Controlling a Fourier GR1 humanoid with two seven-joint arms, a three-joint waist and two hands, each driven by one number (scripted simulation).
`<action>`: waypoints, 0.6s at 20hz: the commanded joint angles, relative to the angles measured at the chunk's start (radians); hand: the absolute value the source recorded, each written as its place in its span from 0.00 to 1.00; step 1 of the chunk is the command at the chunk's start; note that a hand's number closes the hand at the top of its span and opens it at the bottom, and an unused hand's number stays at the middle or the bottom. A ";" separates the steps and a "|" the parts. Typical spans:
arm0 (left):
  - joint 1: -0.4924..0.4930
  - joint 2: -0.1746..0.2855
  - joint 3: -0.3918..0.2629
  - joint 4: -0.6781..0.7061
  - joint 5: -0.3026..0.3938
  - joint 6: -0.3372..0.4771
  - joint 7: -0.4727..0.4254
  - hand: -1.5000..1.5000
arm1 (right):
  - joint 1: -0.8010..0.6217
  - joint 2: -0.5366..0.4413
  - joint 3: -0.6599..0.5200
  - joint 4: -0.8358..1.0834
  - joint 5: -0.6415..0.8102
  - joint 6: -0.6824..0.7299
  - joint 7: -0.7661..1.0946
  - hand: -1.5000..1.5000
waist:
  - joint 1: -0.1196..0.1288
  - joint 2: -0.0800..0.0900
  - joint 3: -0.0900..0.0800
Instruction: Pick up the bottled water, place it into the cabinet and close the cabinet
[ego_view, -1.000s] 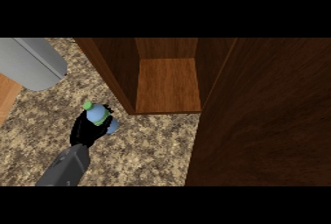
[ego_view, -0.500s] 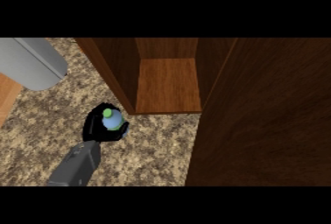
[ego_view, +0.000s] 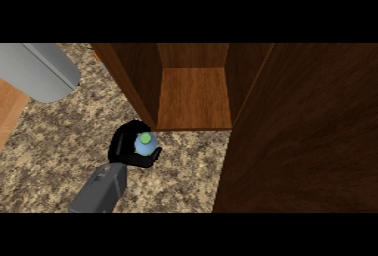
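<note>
We held the bottled water upright in our left hand, fingers clenched round it, over the counter just near the open cabinet, its cap up so it could go onto the shelf.

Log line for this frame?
left hand: shut on bottled water, by cabinet front edge | cabinet: open, water not inside | right hand: not in view

Light is dim and even across the speckled beige stone desk. The open dark brown wooden cabinet has shaded side walls and a brighter orange-brown shelf floor, as if lit from above, while its broad wooden panel at the right is darkest.
</note>
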 joint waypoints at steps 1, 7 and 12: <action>-0.037 -0.026 -0.065 0.017 0.061 -0.027 -0.034 1.00 | 0.021 -0.006 -0.046 -0.134 -0.113 0.031 0.059 0.00 | -0.011 0.002 -0.002; -0.091 -0.026 -0.125 -0.064 0.156 -0.004 0.104 1.00 | 0.086 0.012 -0.187 -0.053 -0.218 0.102 -0.052 0.00 | -0.017 -0.009 0.002; -0.143 -0.025 -0.160 -0.071 0.252 0.050 0.130 1.00 | 0.072 0.031 -0.226 0.008 -0.242 0.137 -0.076 0.00 | -0.034 -0.007 0.001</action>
